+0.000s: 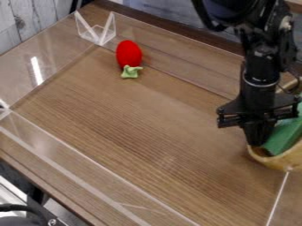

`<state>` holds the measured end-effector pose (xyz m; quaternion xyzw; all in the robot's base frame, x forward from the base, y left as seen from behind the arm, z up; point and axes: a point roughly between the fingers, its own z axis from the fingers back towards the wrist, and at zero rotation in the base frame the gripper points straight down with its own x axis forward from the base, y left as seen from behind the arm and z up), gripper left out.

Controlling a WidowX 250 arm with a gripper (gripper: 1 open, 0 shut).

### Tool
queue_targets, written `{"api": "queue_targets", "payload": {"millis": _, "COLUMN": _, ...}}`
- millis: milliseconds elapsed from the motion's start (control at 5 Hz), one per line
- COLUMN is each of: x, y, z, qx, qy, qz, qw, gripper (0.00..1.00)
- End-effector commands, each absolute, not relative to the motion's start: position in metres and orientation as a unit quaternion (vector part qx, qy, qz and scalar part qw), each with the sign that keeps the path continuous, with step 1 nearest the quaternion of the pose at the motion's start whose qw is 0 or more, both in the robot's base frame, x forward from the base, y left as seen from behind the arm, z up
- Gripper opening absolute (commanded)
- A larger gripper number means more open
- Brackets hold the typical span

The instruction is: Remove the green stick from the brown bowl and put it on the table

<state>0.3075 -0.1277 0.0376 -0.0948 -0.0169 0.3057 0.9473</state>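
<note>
The green stick (287, 135) lies tilted inside the brown bowl (273, 158), which sits at the table's (130, 124) right edge and is partly cut off by the frame. My gripper (260, 138) points down at the bowl's left side, its dark fingers right against the stick's left end. The fingers merge into one dark shape, so their spacing and any hold on the stick are unclear.
A red strawberry toy (127, 54) with green leaves lies at the back left. Low clear acrylic walls (48, 146) edge the tabletop, with a clear stand (94, 28) in the far corner.
</note>
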Motion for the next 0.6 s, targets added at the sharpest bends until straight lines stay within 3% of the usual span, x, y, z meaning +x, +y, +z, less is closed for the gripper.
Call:
{"api": "queue_targets", "payload": {"millis": 0, "x": 0.317, "y": -0.137, "z": 0.041, "qx": -0.101, "qy": -0.03, "qz": 0.315, "qw": 0.943, "gripper": 1.0}}
{"api": "queue_targets", "payload": {"millis": 400, "x": 0.32, "y": -0.134, "z": 0.057, "qx": -0.118, "qy": -0.033, "qz": 0.33, "qw": 0.936, "gripper": 1.0}}
